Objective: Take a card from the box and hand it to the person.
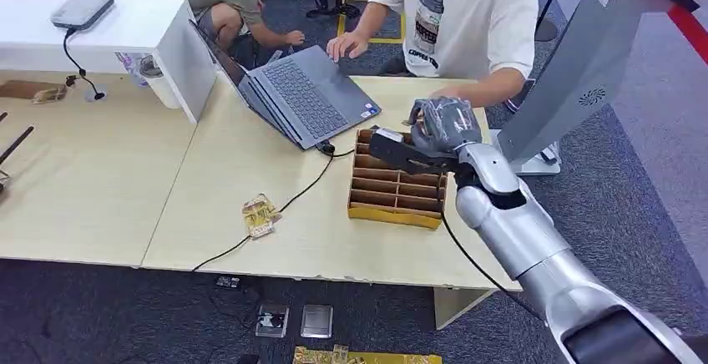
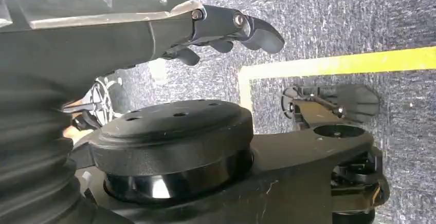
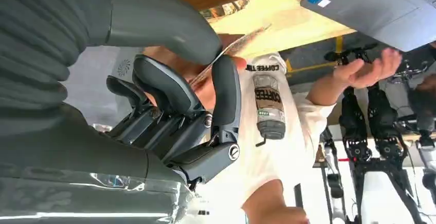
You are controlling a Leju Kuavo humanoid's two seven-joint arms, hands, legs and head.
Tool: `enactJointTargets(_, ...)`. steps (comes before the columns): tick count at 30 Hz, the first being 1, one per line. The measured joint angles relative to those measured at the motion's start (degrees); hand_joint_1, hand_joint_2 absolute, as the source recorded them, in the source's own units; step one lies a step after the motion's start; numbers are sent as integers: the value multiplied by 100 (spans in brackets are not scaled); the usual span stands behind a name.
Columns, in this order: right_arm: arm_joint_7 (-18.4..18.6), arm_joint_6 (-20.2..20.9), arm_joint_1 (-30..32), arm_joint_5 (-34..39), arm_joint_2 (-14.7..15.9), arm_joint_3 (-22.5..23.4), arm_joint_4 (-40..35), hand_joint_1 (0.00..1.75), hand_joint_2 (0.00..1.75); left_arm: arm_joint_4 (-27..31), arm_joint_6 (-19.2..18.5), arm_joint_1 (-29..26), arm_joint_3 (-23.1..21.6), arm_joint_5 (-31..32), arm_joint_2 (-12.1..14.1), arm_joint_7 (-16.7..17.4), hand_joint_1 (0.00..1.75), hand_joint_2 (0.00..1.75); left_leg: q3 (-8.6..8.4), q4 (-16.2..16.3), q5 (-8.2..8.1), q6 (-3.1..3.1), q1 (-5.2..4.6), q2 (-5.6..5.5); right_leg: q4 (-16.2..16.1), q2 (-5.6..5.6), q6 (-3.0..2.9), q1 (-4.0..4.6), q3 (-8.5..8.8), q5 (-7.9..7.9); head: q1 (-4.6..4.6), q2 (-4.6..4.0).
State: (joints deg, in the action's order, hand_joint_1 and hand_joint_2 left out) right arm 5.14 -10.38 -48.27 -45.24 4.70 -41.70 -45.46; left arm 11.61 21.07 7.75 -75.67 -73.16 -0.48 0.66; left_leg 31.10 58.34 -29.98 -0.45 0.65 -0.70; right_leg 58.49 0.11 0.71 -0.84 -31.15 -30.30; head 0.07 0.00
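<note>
At the far left of the head view we see a white shelf unit (image 1: 125, 26) with a grey device (image 1: 81, 9) on top, its cable hanging to the counter (image 1: 108, 180). Our left hand (image 2: 226, 29) appears in the left wrist view, hanging over dark carpet with a yellow line (image 2: 339, 63); its fingers are stretched out with nothing in them. On the counter, a small loose pile of cards (image 1: 260, 215) lies near a black cable (image 1: 284, 209). Further right an open grey laptop (image 1: 305, 93) sits, with a person's hand (image 1: 346, 45) resting at its far edge. Just right of it stands the yellow divided box (image 1: 392, 189). Our right hand (image 1: 444, 123) is raised over the box's far end, before the person in a white printed T-shirt (image 1: 463, 13). In the right wrist view, thumb and finger pinch a thin card (image 3: 226, 52), and the person's fingers (image 3: 205, 88) touch it from beyond. A grey stand (image 1: 584, 63) rises at the right.
</note>
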Motion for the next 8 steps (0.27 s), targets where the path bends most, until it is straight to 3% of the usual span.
enactJointTargets(2, 11, 0, -1, 2, 15, 2, -26, 175, 175, 0, 0, 4, 0, 11, 0, 2, 0, 175, 0, 0, 0, 0, 0, 0, 0, 0, 0, 0, 0, 0, 7, 0)
enactJointTargets(4, 24, 0, -3, 0, 20, 4, -55, 147, 175, 0, 0, 14, 0, 26, 0, 18, 0, 175, 1, 0, 0, 0, 0, 0, 0, 0, 0, 0, -1, 0, 4, 0)
enactJointTargets(5, 31, 0, -4, -4, 22, 4, -57, 115, 175, 0, 0, 19, -2, 31, 0, 26, 0, 175, 2, 0, 0, 0, 0, 0, 0, 0, 0, 0, -1, 0, 4, 0)
enactJointTargets(6, 39, -7, -4, -17, 22, 4, -57, 21, 175, 0, -2, 23, -6, 35, 0, 35, 0, 175, 2, 0, 0, 0, 0, 0, 0, 0, 0, 0, -1, 0, 4, 0)
enactJointTargets(7, 42, -28, -4, -17, 20, 4, -57, 0, 175, 0, -2, 23, -11, 37, 0, 44, 0, 175, 2, 0, 0, 0, 0, 0, 0, 0, 0, 0, -1, 0, 4, 0)
enactJointTargets(8, 42, -46, -3, -15, 17, 2, -55, 0, 175, 0, -2, 23, -13, 37, 0, 48, 0, 175, 2, 0, 0, 0, 0, 0, 0, 0, 0, 0, -1, 0, 2, 0)
